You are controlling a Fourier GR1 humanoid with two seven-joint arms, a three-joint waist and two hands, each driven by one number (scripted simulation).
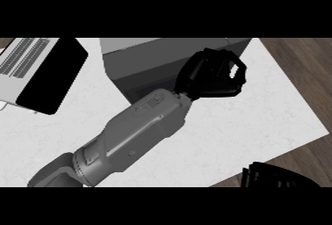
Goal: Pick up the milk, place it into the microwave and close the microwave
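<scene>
The grey microwave point(165, 46) stands at the counter's far edge. A separate white object, with a black side, is to the left. My left forearm runs up from the lower left, and my left hand point(213, 75) hovers at the right part of the microwave's dark opening point(146, 85). Its fingers are curled and nothing shows between them. I see no milk anywhere; the hand or the microwave's top may hide it. My right hand point(276, 176) rests at the lower right edge with relaxed fingers.
The white marble counter point(259, 118) spreads to the right and front of the microwave. Brown wooden floor point(304, 57) shows past the counter's right edge.
</scene>
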